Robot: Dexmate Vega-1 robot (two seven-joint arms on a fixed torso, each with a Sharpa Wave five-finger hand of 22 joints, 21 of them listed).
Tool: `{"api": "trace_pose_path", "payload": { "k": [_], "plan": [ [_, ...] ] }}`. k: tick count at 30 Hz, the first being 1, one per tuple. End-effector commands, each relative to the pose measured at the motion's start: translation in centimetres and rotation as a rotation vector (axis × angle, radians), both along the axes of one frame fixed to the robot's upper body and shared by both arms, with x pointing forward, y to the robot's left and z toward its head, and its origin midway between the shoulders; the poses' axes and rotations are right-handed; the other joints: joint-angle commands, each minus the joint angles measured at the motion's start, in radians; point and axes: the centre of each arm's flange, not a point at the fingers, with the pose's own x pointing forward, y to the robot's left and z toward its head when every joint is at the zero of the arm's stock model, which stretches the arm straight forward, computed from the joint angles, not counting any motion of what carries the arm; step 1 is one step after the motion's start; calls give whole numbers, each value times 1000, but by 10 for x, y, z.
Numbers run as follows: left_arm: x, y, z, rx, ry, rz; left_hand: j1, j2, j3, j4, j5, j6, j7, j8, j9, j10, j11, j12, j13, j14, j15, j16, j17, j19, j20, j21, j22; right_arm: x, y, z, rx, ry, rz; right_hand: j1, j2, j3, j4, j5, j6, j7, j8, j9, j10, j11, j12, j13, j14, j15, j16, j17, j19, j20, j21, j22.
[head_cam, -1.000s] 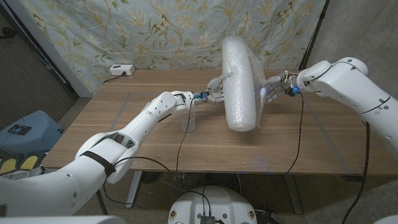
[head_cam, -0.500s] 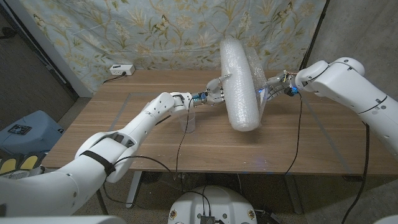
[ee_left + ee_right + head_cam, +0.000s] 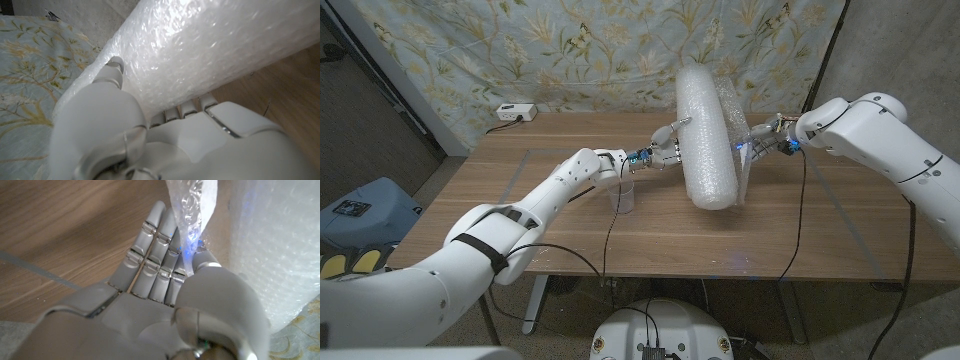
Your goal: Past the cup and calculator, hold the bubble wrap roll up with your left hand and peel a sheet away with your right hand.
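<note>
The roll [image 3: 706, 135] was held with one end toward the curtain over the far middle of the desk [image 3: 570, 225]. The left hand [image 3: 667, 150] gripped its left side, fingers [image 3: 181, 108] pressed against it. The right hand [image 3: 762, 136] pinched the loose sheet [image 3: 192, 210] beside the roll's right side.
</note>
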Motion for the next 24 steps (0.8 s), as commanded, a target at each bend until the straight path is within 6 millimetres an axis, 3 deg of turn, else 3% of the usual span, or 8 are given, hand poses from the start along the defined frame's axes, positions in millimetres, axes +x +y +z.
{"api": "trace_pose_path", "payload": {
  "k": [1, 6, 9, 12, 14, 16, 21, 24],
  "plan": [
    [1, -5, -3, -4, 13, -32, -8, -2, -2, 4, -7, -13, -6, -9, -3, -9, 7, -8, -2, -4, 6, -5, -2, -4, 0, -1, 2, -6, -10, -1, 12, -4, -13, 15, 3, 10, 1, 1, 10, -3, 7, 6, 5, 1, 9, 4, 11, -22, -4, 5, 2, -4, 6, 5],
    [1, -7, -5, -10, 31, -51, -17, -3, -4, 1, -17, -46, -17, -28, -12, -48, 26, -36, -14, -9, 30, -14, -10, -2, 18, 0, 2, -9, -14, 2, 10, 1, -21, 18, 2, 12, 2, 0, 12, -2, 9, 11, 8, 1, 12, 5, 15, -22, -7, 10, 2, -6, 12, 6],
    [2, -7, -6, -10, 35, -71, -19, -6, -5, -5, -24, -67, -58, -39, -20, -69, 30, -53, -25, -11, 65, -23, -17, -2, 35, 1, 1, -10, -18, 3, 10, 5, -26, 21, 1, 14, 2, 0, 13, -1, 10, 14, 12, 2, 14, 5, 19, -23, -9, 13, 1, -6, 15, 6],
    [4, -7, -7, -10, 29, -95, -36, 1, -9, -5, -39, -158, -109, -68, -34, -124, 53, -90, -45, -27, 113, -43, -24, -5, 47, -2, 0, -10, -20, 4, 10, 17, -29, 24, 1, 15, 2, 0, 13, 1, 11, 17, 10, 4, 15, 8, 21, -23, -10, 17, 2, -6, 19, 7],
    [6, -6, -8, -22, 36, -112, -60, 0, -20, -4, -55, -265, -198, -77, -47, -172, 77, -119, -63, -46, 135, -59, -28, -16, 48, -9, -2, -8, -21, 4, 9, 28, -33, 26, 2, 17, 2, 0, 13, 2, 11, 18, 10, 2, 15, 8, 23, -23, -11, 19, 1, -5, 21, 7],
    [8, -4, -10, -28, 30, -120, -80, 2, -31, -1, -66, -299, -249, -69, -56, -195, 100, -132, -76, -66, 139, -67, -29, -22, 48, -14, -3, -7, -22, 4, 9, 36, -35, 27, 1, 17, 2, 0, 12, 3, 11, 20, 9, 1, 16, 8, 23, -23, -13, 21, 1, -6, 22, 7],
    [11, 0, -14, -56, 34, -137, -122, 4, -51, 4, -89, -372, -260, -68, -66, -243, 146, -149, -98, -75, 139, -66, -30, -23, 49, -24, -5, -2, -23, 5, 2, 60, -41, 27, 1, 18, 5, -1, 12, 6, 11, 22, 6, 5, 18, 13, 25, -20, -16, 25, 0, -5, 27, 7],
    [13, 3, -16, -77, 43, -132, -166, 25, -68, -30, -115, -423, -259, -54, -68, -262, 153, -130, -184, -81, 138, -66, -31, -5, 49, -62, -4, 0, -23, 7, -5, 72, -42, 30, 1, 21, 3, 0, 12, 7, 11, 24, 8, 6, 18, 12, 26, -22, -17, 29, 1, -6, 30, 7]
  ]
}}
